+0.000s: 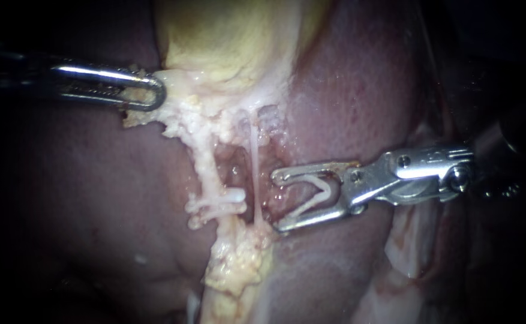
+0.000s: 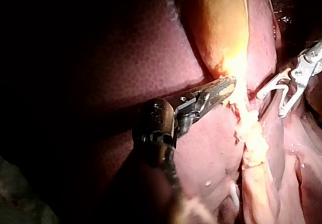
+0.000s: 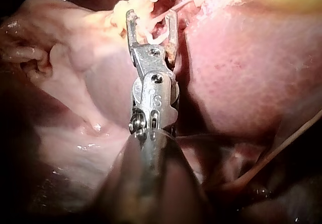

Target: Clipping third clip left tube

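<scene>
Centrally, the left tube runs top to bottom in the endoscope view, with two clips set crosswise on it. My right instrument lies level, its pincer spread wide and holding a white clip. The clip's V mouth points toward the view's left, just short of the tube. My left instrument has its pincer closed on fatty tissue below the gallbladder.
</scene>
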Robot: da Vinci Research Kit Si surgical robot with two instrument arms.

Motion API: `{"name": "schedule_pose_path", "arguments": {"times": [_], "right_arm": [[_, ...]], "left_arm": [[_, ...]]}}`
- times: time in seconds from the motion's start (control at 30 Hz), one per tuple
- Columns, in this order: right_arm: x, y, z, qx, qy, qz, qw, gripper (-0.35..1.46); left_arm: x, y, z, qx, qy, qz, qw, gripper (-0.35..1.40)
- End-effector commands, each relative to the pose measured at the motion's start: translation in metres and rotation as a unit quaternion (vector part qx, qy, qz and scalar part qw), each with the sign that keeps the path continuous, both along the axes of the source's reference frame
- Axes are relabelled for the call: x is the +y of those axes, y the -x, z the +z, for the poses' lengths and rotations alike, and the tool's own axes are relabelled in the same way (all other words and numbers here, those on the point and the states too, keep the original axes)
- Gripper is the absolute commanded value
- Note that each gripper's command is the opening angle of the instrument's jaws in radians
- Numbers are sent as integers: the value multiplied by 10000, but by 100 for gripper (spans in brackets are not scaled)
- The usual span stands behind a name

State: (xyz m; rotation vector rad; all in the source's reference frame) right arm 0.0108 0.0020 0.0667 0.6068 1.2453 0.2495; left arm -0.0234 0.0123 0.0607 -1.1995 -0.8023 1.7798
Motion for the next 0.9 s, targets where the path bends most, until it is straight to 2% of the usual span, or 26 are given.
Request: {"name": "schedule_pose_path", "arguments": {"times": [0.03,0.37,0.5,0.9], "right_arm": [[0,-3,-1,2,-34,29,10000,45],[3,-26,1,40,-174,166,9997,46],[4,-29,5,51,-234,166,9996,46],[9,-34,37,27,-377,176,9991,47]], "left_arm": [[0,0,0,0,0,0,10000,-35],[0,0,0,2,1,-2,10000,-35],[0,0,0,2,1,-2,10000,-35],[-1,1,1,3,3,-4,10000,-35]]}}
